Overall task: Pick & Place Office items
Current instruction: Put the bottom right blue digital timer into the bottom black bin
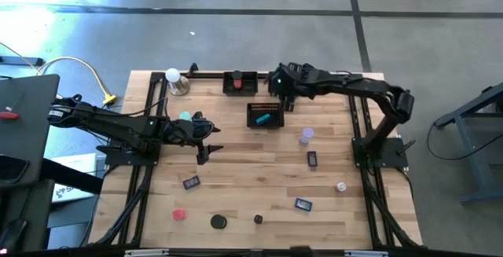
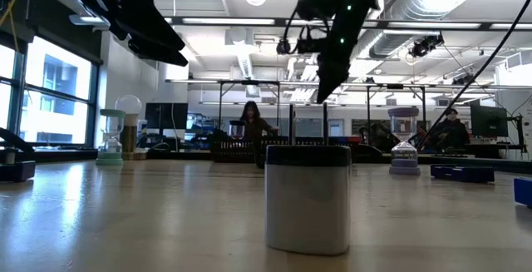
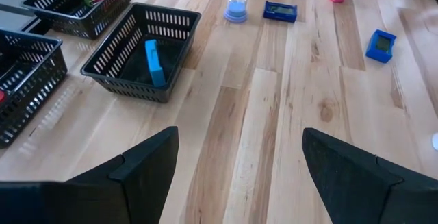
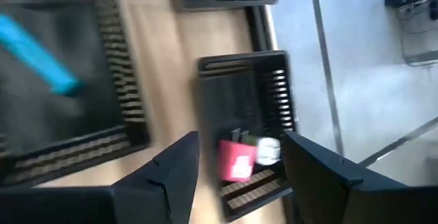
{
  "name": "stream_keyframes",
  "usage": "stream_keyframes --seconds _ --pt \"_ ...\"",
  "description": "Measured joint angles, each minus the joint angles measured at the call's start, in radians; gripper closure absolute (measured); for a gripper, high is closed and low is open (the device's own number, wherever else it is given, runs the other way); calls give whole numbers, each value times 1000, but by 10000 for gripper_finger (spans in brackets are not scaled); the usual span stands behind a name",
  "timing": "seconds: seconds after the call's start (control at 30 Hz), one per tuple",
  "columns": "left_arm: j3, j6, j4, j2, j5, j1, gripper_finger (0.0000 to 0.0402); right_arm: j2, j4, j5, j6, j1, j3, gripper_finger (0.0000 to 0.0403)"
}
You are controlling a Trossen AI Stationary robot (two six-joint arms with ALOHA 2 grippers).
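Pink cube (image 4: 236, 161) lies in a tray (image 4: 277, 80) under the empty, parted right gripper (image 4: 239, 157).

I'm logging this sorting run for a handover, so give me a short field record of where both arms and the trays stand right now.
left gripper: jaws open, empty, above bare table left of centre
right gripper: jaws apart, nothing between them, above the far trays
middle tray: holds a blue piece
far tray: holds a pink-red piece
loose on table: dark blue block, red disc, black disc
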Motion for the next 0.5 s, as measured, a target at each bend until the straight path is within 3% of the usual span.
stream_keyframes --seconds 0.27,0.5 --pt "0 -19 0 0 0 -1 99 -34 -210 11 322 184 0 208" --pt "0 -22 0 0 0 -34 99 -41 -341 97 526 391 0 208"
